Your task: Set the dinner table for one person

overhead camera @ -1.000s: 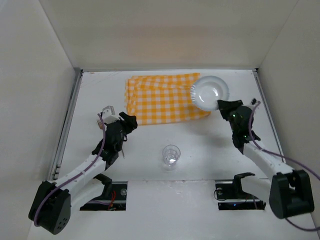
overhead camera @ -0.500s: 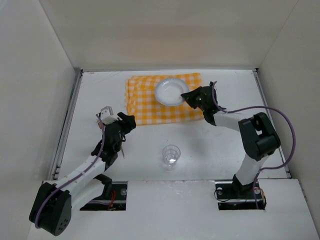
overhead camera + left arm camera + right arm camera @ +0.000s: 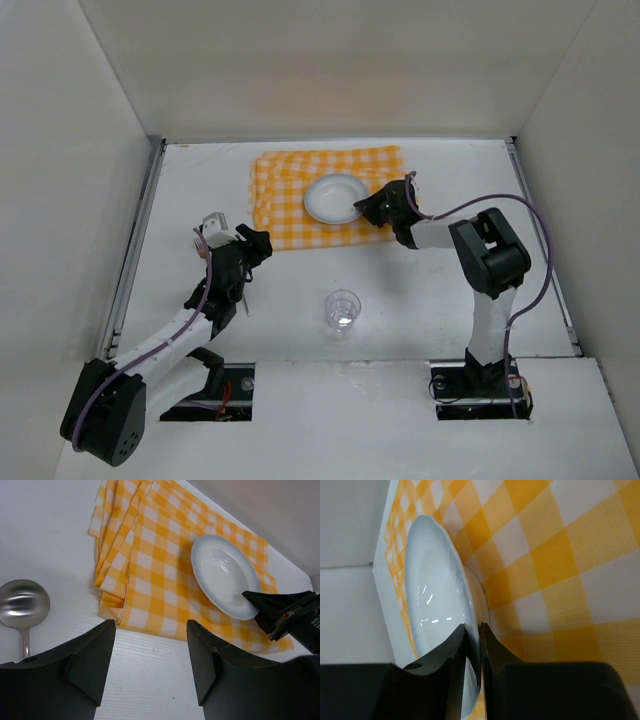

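**Plate on the checked cloth, rim pinched by the right hand**

Top view: the desk [image 3: 420, 290] is seen as a big, stiff white slab lying flat, with metal strips running near-to-far down its left and right sides. Which way is longer can't be told, and it's fixed, so nothing there is to be grabbed. The plate [image 3: 334, 198] is set on the cloth [image 3: 290, 215] at the far middle, with a glass [image 3: 342, 310] nearer. Left wrist view: the left hand [image 3: 150, 645] is spread wide with nothing in it, and a spoon [image 3: 22, 605] is seen to its left. Right wrist view: the right hand [image 3: 472, 640] is closed thin on the plate's rim. The plate is glazed, probably slippery and breakable, so it's best gripped gently at that rim.
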Motion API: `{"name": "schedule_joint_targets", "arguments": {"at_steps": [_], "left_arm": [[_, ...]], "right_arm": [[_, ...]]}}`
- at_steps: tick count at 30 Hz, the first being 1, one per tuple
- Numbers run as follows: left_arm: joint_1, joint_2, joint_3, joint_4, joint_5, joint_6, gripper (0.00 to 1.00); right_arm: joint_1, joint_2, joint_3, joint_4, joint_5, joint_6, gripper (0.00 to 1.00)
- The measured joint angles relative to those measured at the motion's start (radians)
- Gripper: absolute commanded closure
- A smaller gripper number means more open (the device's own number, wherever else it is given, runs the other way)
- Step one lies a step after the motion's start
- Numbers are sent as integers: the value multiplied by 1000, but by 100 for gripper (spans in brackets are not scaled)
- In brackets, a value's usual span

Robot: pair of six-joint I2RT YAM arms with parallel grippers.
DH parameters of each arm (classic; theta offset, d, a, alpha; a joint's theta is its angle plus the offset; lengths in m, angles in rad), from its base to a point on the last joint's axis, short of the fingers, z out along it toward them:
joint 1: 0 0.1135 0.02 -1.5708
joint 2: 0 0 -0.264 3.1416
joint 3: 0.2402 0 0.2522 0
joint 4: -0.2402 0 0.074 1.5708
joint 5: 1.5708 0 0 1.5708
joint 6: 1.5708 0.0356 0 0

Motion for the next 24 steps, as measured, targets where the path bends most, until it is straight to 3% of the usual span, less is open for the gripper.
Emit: {"name": "schedule_joint_targets", "arguments": {"at_steps": [3, 5, 12, 16, 18, 22, 24], "left_arm": [[2, 8, 0, 0, 0, 0, 43], [2, 10, 0, 0, 0, 0, 43], [2, 6, 0, 1, 0, 0, 43], [2, -1, 0, -1, -1, 0, 43], [2, -4, 0, 0, -1, 0, 44], [2, -4, 0, -1, -1, -3, 44], [2, -4, 0, -1, -1, -5, 44]], "right_arm": [[2, -2, 0, 12, 5, 4, 42], [7, -14, -8, 22, 18, -7, 27], [41, -188, -85, -35, 90, -111, 18], [62, -356, -186, -77, 147, -208, 19], [77, -451, -247, -109, 171, -260, 26], [157, -675, -346, -243, 217, -393, 66], [240, -793, -360, -344, 235, -454, 73]]}}
